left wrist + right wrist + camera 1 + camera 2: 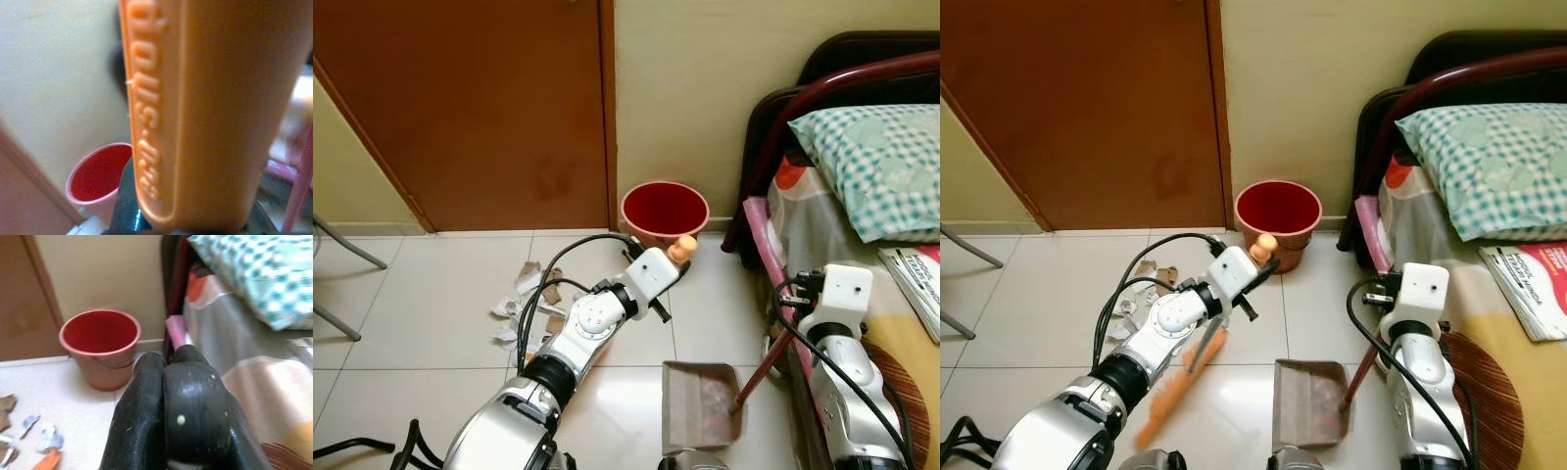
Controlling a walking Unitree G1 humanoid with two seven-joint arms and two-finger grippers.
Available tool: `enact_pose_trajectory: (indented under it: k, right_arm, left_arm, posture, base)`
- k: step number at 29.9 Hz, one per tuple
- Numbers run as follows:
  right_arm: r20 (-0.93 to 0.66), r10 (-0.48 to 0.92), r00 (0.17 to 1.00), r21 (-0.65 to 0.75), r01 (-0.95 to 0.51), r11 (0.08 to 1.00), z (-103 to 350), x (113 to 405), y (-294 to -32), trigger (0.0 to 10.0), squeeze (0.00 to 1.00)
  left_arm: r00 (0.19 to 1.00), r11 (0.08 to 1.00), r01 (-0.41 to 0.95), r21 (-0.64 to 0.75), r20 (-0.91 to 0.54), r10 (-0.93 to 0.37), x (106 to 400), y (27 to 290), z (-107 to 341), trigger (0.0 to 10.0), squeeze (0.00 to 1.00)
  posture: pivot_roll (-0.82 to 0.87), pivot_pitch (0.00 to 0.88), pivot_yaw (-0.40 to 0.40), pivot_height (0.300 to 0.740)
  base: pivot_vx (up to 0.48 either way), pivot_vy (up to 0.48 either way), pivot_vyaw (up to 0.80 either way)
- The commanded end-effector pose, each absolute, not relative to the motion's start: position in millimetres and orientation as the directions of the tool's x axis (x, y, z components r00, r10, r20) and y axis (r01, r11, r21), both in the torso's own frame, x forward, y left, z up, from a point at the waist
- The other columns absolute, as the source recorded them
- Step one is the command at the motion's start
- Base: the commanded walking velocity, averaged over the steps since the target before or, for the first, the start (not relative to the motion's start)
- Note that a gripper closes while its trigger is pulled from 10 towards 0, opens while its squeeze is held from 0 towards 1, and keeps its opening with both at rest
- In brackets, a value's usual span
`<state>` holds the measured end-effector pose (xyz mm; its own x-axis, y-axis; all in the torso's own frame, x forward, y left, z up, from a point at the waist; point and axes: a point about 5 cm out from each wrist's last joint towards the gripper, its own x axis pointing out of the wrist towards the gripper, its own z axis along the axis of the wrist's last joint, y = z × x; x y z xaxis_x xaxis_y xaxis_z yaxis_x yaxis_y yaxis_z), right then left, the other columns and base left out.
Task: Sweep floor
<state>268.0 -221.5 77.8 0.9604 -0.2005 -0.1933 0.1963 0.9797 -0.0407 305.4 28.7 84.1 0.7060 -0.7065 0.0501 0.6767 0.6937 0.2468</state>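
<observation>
Left gripper [1255,257] raised over the tiled floor [421,313], jaws closed around the orange handle of a hand broom [1180,384]. The handle's rounded tip pokes out above the jaws; the rest runs down and back from them, under the left forearm, to the blurred orange head low by the floor. In the left wrist view the handle [210,107] sits right against the camera, raised lettering along its edge.

Right gripper [171,406] beside the bed [862,294], fingers pressed together around the dark red stick of the dustpan [700,403]. The stick slants down from the jaws to the pan, which rests flat on the tiles below and inward of the right gripper, between the two arms.

Scraps of torn paper and cardboard [530,299] lie scattered on the tiles under and behind the left gripper, well apart from the dustpan.

A red bucket [665,212] stands upright just beyond the left gripper, against the yellow wall [685,88] next to the brown door [470,108].

On the bed near the right gripper: a checked green pillow [876,162] and a booklet [915,284] at the edge of the frame.
</observation>
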Motion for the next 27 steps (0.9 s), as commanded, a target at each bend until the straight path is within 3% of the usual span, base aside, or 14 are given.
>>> enact_pose_trajectory:
  k: [1, 2, 7, 13, 22, 27]
  right_arm:
    - [-0.176, -0.185, 0.967, -0.025, 0.183, 0.983, 80.5, 271.9, -218.6, 10.0, 0.00]
    - [-0.197, -0.158, 0.967, -0.028, 0.156, 0.987, 76.3, 272.8, -215.1, 10.0, 0.00]
    - [-0.207, -0.101, 0.973, -0.032, 0.097, 0.995, 75.9, 280.9, -205.9, 10.0, 0.00]
    - [-0.185, -0.089, 0.979, -0.019, 0.087, 0.996, 82.2, 294.4, -201.6, 10.0, 0.00]
    - [-0.200, -0.058, 0.978, 0.044, 0.068, 0.997, 72.3, 289.4, -191.4, 10.0, 0.00]
    - [-0.204, -0.058, 0.977, 0.045, 0.069, 0.997, 70.5, 289.3, -190.9, 10.0, 0.00]
  left_arm:
    - [0.738, 0.743, 0.645, 0.177, 0.111, -0.666, 306.3, 31.4, 91.1, 10.0, 0.00]
    - [0.777, 0.792, 0.599, 0.114, 0.158, -0.610, 301.5, 36.4, 95.0, 10.0, 0.00]
    - [0.830, 0.859, 0.509, 0.055, 0.232, -0.507, 287.7, 48.8, 105.2, 10.0, 0.00]
    - [0.861, 0.903, 0.397, 0.161, 0.277, -0.428, 269.4, 73.4, 110.4, 10.0, 0.00]
    - [0.958, 0.967, 0.174, 0.185, 0.195, -0.210, 254.7, 132.1, 102.4, 10.0, 0.00]
    - [0.970, 0.979, 0.131, 0.156, 0.184, -0.159, 254.0, 137.7, 103.5, 10.0, 0.00]
  posture:
    - [0.01, 0.070, -0.030, 0.740]
    - [0.03, 0.068, -0.047, 0.740]
    - [0.05, 0.058, -0.077, 0.740]
    - [0.07, 0.047, -0.088, 0.740]
    - [0.08, 0.038, -0.085, 0.740]
    - [0.09, 0.033, -0.083, 0.740]
  base:
    - [0.000, 0.000, 0.00]
    - [0.000, 0.000, 0.00]
    - [0.000, 0.000, 0.00]
    - [0.000, 0.000, 0.00]
    - [0.000, 0.000, 0.00]
    - [0.000, 0.000, 0.00]
